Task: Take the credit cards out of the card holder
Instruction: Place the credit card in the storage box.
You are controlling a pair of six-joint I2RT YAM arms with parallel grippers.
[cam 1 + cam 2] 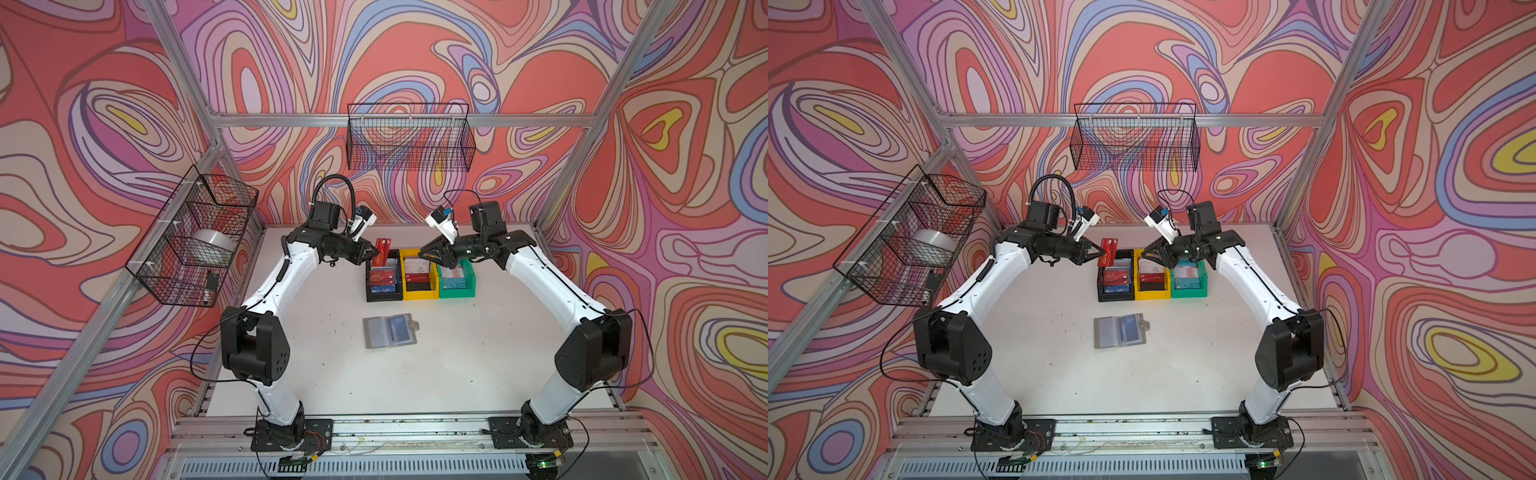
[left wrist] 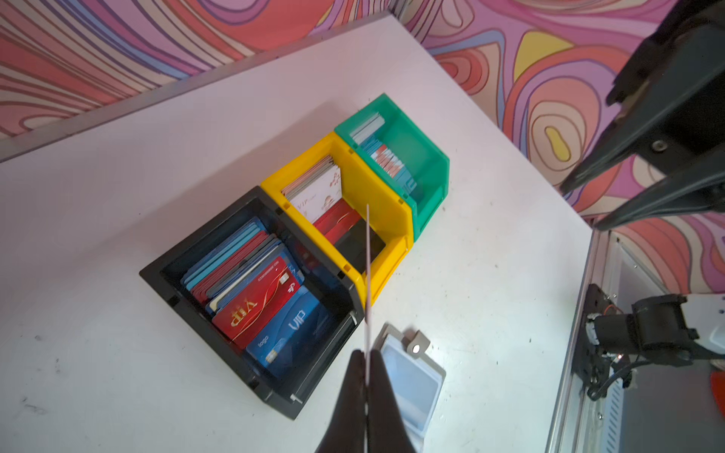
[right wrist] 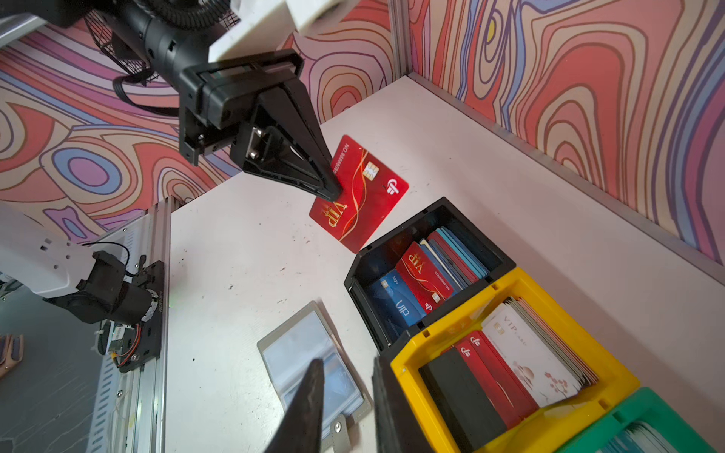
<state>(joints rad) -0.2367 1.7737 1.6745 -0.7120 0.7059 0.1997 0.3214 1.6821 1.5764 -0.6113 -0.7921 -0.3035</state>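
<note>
gripping a red card [image 3: 365, 196] lettered "vip" with the left gripper [image 3: 333, 192] by the black bin [image 3: 478, 231], right gripper [image 3: 347, 368] slightly parted and empty near the yellow bin [image 3: 400, 368].

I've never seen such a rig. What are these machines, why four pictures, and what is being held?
Two white robot arms stand at a white table. Two pictures look down from overhead, nearly alike; two come from cameras on the arms' wrists. On the table lie an open flat grey card holder with clear sleeves, plus a black plastic bin, a yellow plastic bin and a green plastic bin, all holding cards. The left claw is shut on a red plastic VIP card, held in the air beside the black plastic bin. The right claw, open and empty, hangs near the yellow plastic bin.
</note>
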